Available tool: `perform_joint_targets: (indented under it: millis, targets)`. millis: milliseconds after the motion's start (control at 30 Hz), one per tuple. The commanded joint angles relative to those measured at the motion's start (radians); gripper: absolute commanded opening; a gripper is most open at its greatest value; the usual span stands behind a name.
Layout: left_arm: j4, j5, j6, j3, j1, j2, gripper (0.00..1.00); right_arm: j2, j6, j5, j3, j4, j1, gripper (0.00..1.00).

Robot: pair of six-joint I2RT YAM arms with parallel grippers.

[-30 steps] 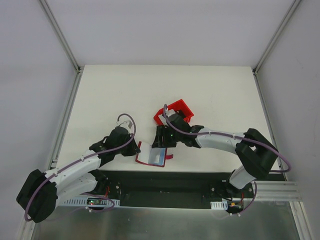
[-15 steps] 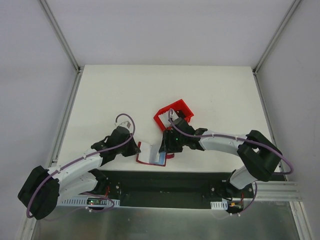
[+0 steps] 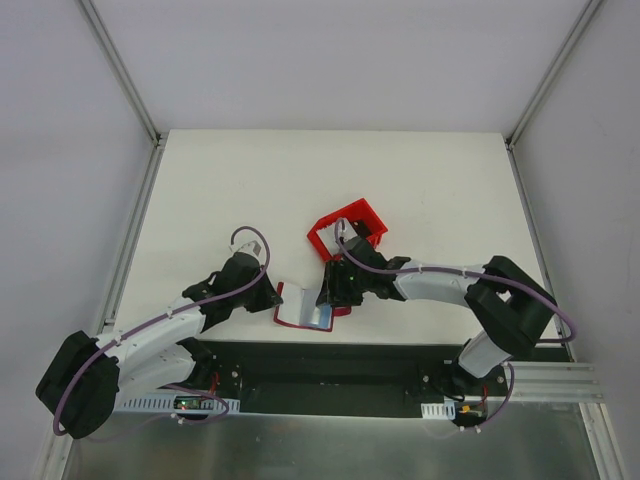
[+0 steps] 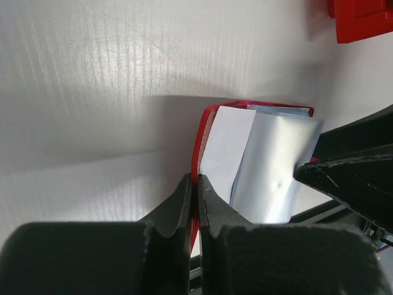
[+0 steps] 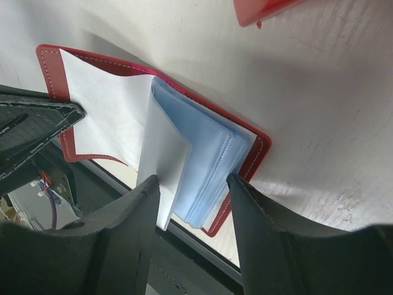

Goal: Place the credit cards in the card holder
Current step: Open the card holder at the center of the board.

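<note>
Inside open card holder (image 5: 258, 149), blue-grey pockets (image 5: 206, 153)

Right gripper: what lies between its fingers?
Right wrist view: pale blue pockets and a white sheet of the open card holder lie between the fingers of the right gripper.

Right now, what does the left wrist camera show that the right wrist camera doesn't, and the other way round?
Left wrist only: a close look at the left end effector pinched shut on the red cover edge of the card holder. Right wrist only: the right end effector, fingers apart, straddling the pale blue pockets. Both: the open card holder with its white leaf, a corner of the red bin, and the other arm's end effector at the frame edge.
</note>
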Motion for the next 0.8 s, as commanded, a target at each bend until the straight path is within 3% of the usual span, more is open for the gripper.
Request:
perform_joint_targets:
  millis: [0,767]
  targets:
    - [0.028,-0.022,-0.015,-0.009,0.001,-0.008,0.0,0.011,0.026,0.0,-0.003,-0.01,0.003,0.52]
    - [0.14,0.012,-0.046,-0.04,-0.001,0.052,0.0,0.086,0.069,-0.148,0.106,0.17,0.016,0.53]
